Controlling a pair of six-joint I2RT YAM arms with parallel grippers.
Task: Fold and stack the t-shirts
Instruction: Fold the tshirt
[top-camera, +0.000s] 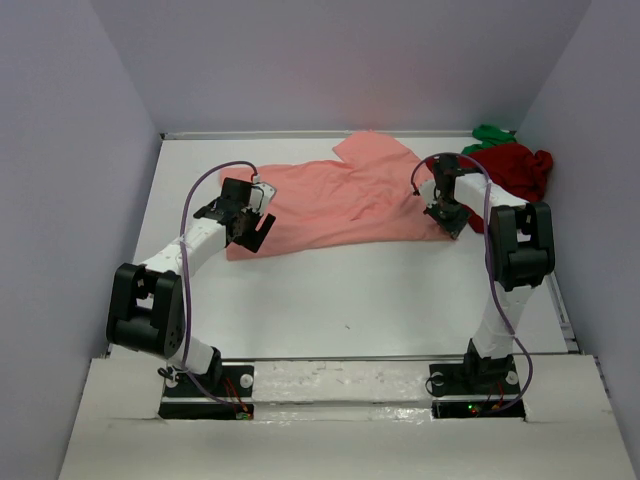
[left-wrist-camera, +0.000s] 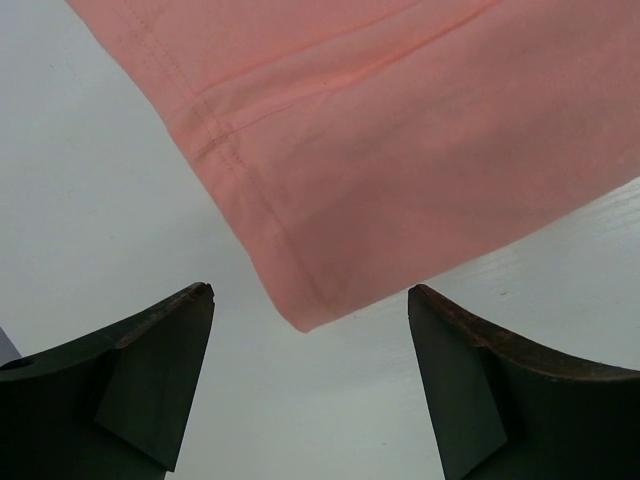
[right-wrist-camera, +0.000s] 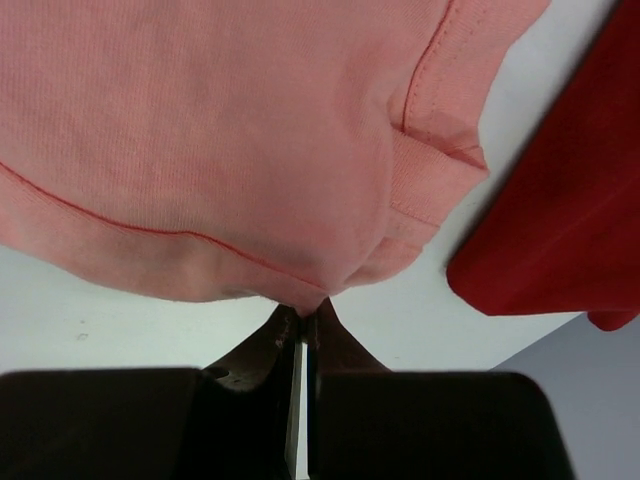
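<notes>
Okay, white table, bare across the middle of the top view. The salmon-pink t-shirt lies spread across the upper centre, somewhat rumpled. The dark red t-shirt is bunched at upper right, near the pink one's right edge. The green t-shirt is only a small crumple behind the red.

Right gripper: jaws closed, pinching a fold of the pink shirt's edge, clear in its wrist view. Left gripper: jaws wide apart and holding nothing. It hangs over the shirt's lower-left corner, which sits between the fingertips in the left wrist view.

The step looks like getting a two-point hold on the pink shirt. To do it well:
- Drop the left straight onto that corner and bite past the hem stitching.
- Only then lift both sides together, with even tension.
- Keep the right hold off the red cloth, which lies just beside it.

No brand, label or readable writing anywhere.
</notes>
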